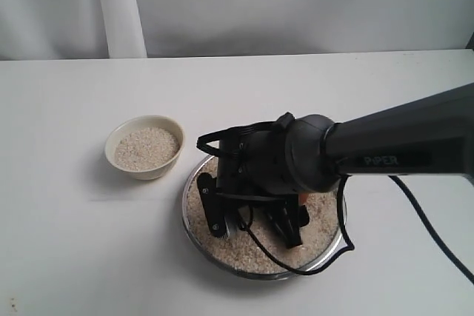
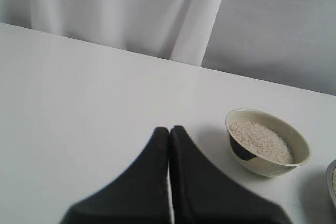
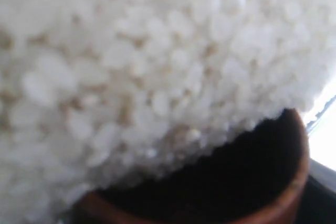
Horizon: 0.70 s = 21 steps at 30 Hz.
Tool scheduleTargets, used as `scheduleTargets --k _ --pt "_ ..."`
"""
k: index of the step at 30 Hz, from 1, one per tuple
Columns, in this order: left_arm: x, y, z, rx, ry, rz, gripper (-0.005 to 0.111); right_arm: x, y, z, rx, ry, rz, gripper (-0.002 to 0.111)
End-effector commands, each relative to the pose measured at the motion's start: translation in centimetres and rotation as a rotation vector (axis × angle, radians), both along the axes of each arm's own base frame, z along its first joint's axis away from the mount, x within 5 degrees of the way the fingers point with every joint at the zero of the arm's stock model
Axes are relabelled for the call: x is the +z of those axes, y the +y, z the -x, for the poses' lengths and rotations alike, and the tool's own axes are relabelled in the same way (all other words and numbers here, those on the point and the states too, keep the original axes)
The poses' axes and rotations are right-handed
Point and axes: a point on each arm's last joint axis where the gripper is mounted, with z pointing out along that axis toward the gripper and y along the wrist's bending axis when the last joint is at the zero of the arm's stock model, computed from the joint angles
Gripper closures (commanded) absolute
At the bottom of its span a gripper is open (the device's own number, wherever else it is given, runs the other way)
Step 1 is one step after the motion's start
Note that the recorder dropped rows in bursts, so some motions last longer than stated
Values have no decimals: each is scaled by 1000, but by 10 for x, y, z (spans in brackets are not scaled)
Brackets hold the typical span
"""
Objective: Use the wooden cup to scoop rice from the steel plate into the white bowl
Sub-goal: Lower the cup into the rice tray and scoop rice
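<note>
The right end effector [image 1: 252,221] grasps the wooden cup [image 3: 236,182], mouth pushed into rice [image 3: 131,77] on the steel plate [image 1: 185,201] (loading it); the left end effector [image 2: 169,128] is clenched and empty.

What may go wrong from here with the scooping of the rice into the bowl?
1. The wooden cup has its mouth against heaped rice; lifted overfull, it may shed grains on the table before reaching the white bowl.
2. The black cable droops across the steel plate rim; it may snag or drag rice out.
3. The bowl already holds much rice, so it may overflow.
</note>
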Motion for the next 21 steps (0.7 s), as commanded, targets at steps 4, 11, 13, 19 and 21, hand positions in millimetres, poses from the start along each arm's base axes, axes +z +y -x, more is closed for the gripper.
scheduleTargets --k 4,11,13,19,21 --pt "2 0 0 -4 -12 5 107 -35 -3 2 -161 136 -247 108" --pt "2 0 0 -4 -12 5 107 -34 -15 5 -184 141 -339 108" --pt "2 0 0 -4 -12 5 107 -33 -20 6 -193 144 -368 108" --pt "2 0 0 -4 -12 5 107 -34 -32 10 -243 142 -481 108" --pt "2 0 0 -4 -12 5 107 -36 -36 12 -264 144 -513 108"
